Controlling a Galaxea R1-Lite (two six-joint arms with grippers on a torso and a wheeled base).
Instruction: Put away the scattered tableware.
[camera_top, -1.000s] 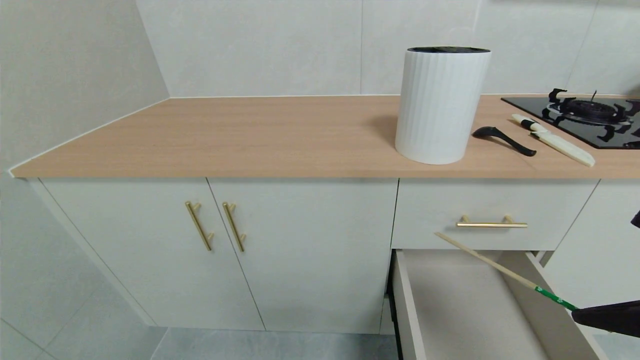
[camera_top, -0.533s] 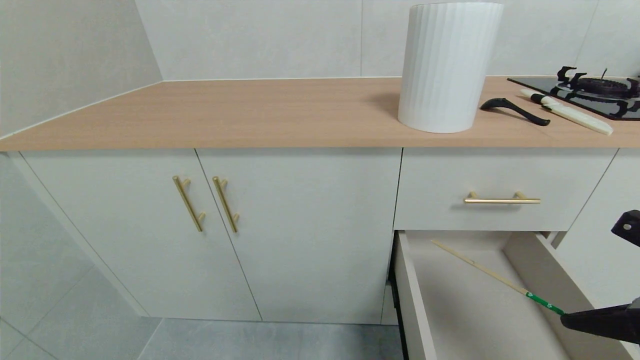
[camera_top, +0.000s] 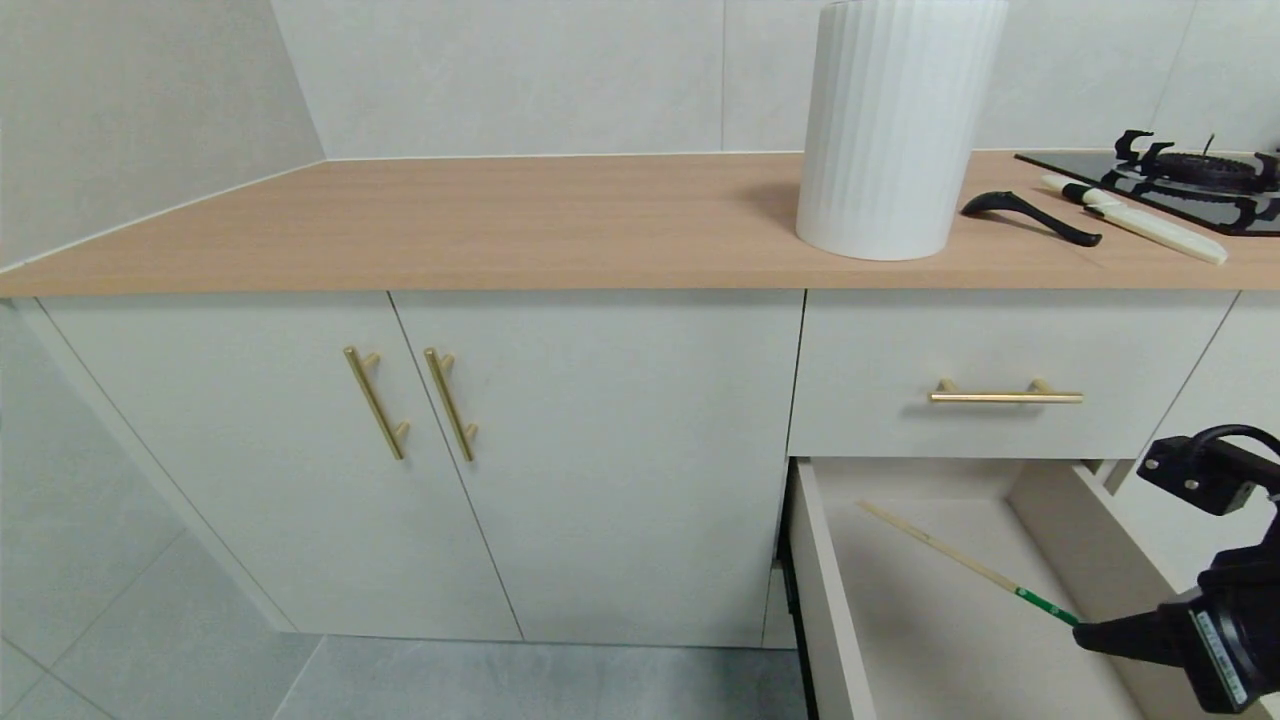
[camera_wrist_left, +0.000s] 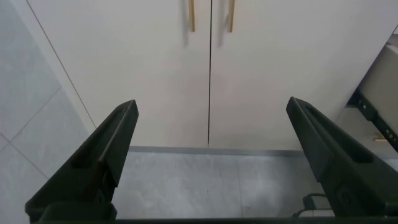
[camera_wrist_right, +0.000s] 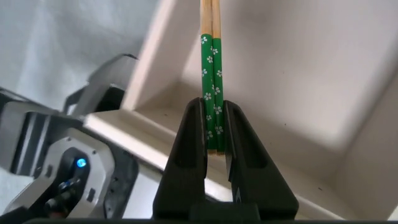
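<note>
My right gripper (camera_top: 1086, 634) is clenched on the green-patterned end of a pair of chopsticks (camera_top: 955, 560), which slant over the open drawer (camera_top: 818, 590) with their bare tips toward its back. My left gripper (camera_wrist_left: 211, 109) hangs with fingers spread wide, facing the cabinet doors (camera_wrist_left: 261, 68). On the counter (camera_top: 500, 220), a black spoon (camera_top: 1030, 215) and a pale knife (camera_top: 1140, 222) lie beside the white canister (camera_top: 890, 130).

The long brown wooden counter (camera_top: 480, 220) runs along the wall. A tall white pot (camera_top: 895, 130) with lines down its side stands on it, near the front edge. Beside the pot lies a black spoon (camera_top: 1032, 216). Next to the spoon lies a pale knife (camera_top: 1135, 220), close to the black stove (camera_top: 1190, 178).
</note>
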